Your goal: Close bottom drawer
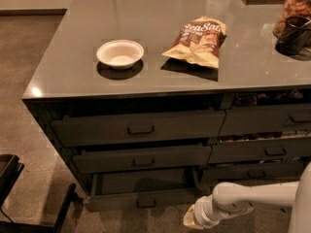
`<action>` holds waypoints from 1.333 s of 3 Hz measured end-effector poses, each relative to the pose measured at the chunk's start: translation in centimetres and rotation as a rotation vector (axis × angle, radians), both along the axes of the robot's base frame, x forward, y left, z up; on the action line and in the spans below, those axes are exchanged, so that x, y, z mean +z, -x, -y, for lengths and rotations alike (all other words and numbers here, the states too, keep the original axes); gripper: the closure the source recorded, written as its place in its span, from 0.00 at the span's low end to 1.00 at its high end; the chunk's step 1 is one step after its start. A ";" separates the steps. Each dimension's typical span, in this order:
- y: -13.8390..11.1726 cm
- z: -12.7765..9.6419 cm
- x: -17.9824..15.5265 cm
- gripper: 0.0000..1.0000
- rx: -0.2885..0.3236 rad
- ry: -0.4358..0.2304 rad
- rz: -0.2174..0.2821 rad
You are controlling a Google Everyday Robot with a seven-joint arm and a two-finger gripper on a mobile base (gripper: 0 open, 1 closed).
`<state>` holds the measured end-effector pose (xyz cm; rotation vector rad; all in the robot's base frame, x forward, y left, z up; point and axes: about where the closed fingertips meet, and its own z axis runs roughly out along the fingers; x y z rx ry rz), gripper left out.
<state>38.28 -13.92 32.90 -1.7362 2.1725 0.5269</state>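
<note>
Counter [146, 28] w/ 1 bowl [120, 54], 1 bag [197, 40]; bottom drawer [141, 199] open, gripper [192, 220] beside it

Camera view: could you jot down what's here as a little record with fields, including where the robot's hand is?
bottom drawer: pulled out, its inside showing
hand: low near the floor, by the right end of the bottom drawer's front; contact unclear
countertop: holds a white bowl and a snack bag, set apart from each other
task status: bottom drawer not yet closed
</note>
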 end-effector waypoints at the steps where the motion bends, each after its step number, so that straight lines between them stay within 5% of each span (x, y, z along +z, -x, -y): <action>1: 0.0 0.0 0.0 1.00 0.001 0.000 0.000; 3: -2.2 -0.2 -9.3 1.00 0.022 -0.016 0.093; 4: -6.4 -0.9 -15.9 1.00 0.034 -0.070 0.170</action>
